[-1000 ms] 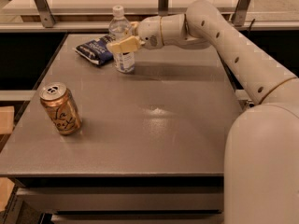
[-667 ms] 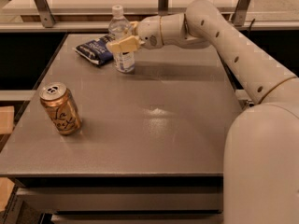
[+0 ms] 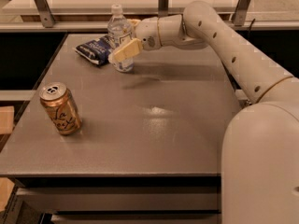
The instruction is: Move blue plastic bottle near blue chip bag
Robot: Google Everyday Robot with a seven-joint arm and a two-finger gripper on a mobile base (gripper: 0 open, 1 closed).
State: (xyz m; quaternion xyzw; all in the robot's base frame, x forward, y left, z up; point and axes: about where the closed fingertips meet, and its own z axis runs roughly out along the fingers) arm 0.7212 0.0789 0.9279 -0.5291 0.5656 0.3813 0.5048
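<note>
The blue plastic bottle (image 3: 118,30), clear with a white cap, stands upright at the back left of the grey table (image 3: 168,125). The blue chip bag (image 3: 95,49), dark navy and crinkled, lies flat just left of it, touching or nearly touching its base. My gripper (image 3: 122,41) reaches in from the right and is open around the bottle. One tan finger (image 3: 124,52) crosses the bottle's front and the other shows behind it.
A gold-orange soda can (image 3: 60,109) stands upright at the front left of the table. My white arm (image 3: 224,41) spans the table's back right. Metal rail posts (image 3: 42,6) and a lighter shelf lie behind the table's far edge.
</note>
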